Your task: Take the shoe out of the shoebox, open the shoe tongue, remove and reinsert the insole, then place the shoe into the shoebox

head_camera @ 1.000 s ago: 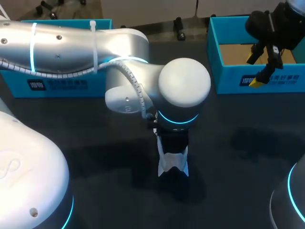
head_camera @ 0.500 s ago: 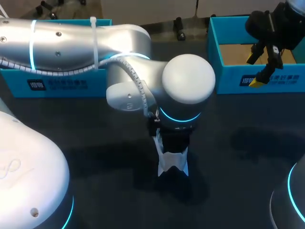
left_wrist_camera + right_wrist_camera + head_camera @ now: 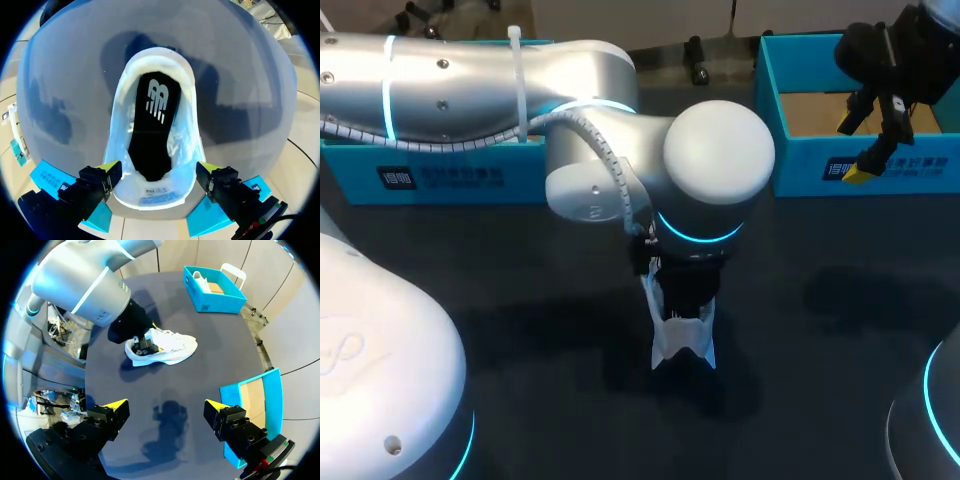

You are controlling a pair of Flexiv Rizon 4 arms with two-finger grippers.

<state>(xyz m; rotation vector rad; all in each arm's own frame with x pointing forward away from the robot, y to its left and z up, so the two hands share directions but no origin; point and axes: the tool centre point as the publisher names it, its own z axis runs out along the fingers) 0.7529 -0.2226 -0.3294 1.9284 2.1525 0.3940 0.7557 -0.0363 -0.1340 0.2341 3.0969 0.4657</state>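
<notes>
A white shoe [image 3: 682, 343] lies on the dark table, mostly hidden under my left arm's wrist in the head view. In the left wrist view I look straight down into the shoe [image 3: 156, 195], where a black insole [image 3: 152, 125] with a white logo lies flat inside. My left gripper [image 3: 159, 172] is open, with one yellow-tipped finger on each side of the tongue. My right gripper [image 3: 867, 140] hangs open and empty above the blue shoebox [image 3: 820, 165] at the back right. In the right wrist view the shoe [image 3: 165, 347] lies far ahead of the right gripper [image 3: 167, 412].
A second blue box [image 3: 450, 175] stands at the back left behind my left arm; in the right wrist view this box [image 3: 222, 297] has something white inside. The right-hand box [image 3: 252, 402] shows a bare cardboard bottom.
My left gripper has opened around the shoe's tongue, and its wrist has lifted a little and shifted slightly right. The shoe and my right arm have stayed put.
</notes>
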